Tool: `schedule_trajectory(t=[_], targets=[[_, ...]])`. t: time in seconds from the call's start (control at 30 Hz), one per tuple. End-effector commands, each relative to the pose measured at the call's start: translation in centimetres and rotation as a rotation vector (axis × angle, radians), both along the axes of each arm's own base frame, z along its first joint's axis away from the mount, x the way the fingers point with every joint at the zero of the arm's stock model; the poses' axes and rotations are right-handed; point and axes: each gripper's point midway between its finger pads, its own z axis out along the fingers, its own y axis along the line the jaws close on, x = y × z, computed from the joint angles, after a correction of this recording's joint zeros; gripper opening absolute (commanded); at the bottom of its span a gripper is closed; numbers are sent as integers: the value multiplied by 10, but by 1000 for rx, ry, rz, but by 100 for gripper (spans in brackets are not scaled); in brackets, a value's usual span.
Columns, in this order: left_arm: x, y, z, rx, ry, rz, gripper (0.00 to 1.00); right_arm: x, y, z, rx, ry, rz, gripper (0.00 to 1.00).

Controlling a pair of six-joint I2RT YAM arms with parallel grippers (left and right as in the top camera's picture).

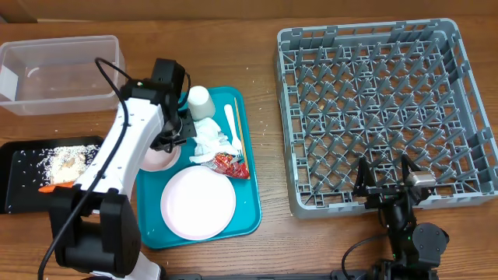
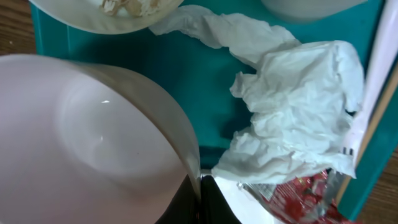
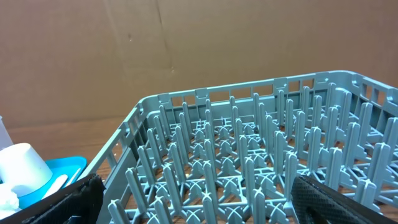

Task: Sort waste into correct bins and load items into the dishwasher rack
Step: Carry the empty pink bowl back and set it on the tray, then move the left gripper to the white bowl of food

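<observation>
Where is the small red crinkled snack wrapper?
Overhead view, left half: the red wrapper lies on the flat teal tray, between crumpled white tissue and the pale pink round plate.

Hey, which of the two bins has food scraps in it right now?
The shallow black tray at the far left: beige scraps and an orange piece lie in it. The clear tub beyond it shows no scraps.

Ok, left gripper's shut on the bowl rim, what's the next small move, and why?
Probably lift the small pale round bowl straight up off the flat teal tray. The left gripper pinches its rim, it looks empty, crumpled white tissue lies close beside, and the large grey plastic rack holds nothing yet.
</observation>
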Motion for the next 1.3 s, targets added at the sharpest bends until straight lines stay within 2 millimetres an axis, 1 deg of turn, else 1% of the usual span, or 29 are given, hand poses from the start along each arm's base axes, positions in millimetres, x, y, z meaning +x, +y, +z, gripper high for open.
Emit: schedule_trajectory(t=[0.0,0.07,0.27,0.3,0.37,0.4,0.63,0.73,0.8,0.83,0.87,0.9,0.93,0.97,1.0,1.03,1.07,1.1,1.13,1.2,1.27], targets=[[-5,1,-18,-4,9,13,4,0,-3,-2,-4,-4,-16,100],[-4,1,-25,-6,2,13,4,0,-3,-2,-4,-4,-16,100],[-2,1,-25,-7,-8,12,4,0,-3,-2,-4,-4,-16,100],[-2,1,-25,-7,-8,12,6,0,-3,-2,-4,-4,-16,100],[-2,1,-25,-7,-7,9,12,0,-3,-2,-4,-4,-16,100],[-3,1,-25,-8,-6,9,13,0,-3,-2,-4,-4,-16,100],[-5,1,-24,-7,6,-7,13,0,-3,-2,-4,-4,-16,100],[-5,0,-14,-8,16,-21,11,0,-3,-2,-4,-4,-16,100],[2,1,4,-6,-1,-42,12,0,-3,-2,-4,-4,-16,100],[7,2,14,-2,-16,-48,15,0,-3,-2,-4,-4,-16,100],[13,4,28,0,-38,-50,20,0,-3,-2,-4,-4,-16,100],[20,6,39,2,-62,-53,28,0,-3,-2,-4,-4,-16,100],[27,9,54,4,-94,-52,42,0,-3,-2,-4,-4,-16,100],[34,12,66,10,-124,-49,58,0,-3,-2,-4,-4,-16,100],[41,17,78,16,-158,-46,72,0,-3,-2,-4,-4,-16,100],[47,21,87,21,-185,-44,78,0,-3,-2,-4,-4,-16,100],[52,26,96,22,-213,-40,80,0,-3,-2,-4,-4,-16,100],[56,31,101,22,-229,-29,81,0,-3,-2,-4,-4,-16,100],[61,40,105,21,-251,-8,82,0,-3,-2,-4,-4,-16,100],[63,50,103,21,-253,19,80,0,-3,-2,-4,-4,-16,100],[65,59,97,21,-238,40,79,0,-3,-2,-4,-4,-16,100]])
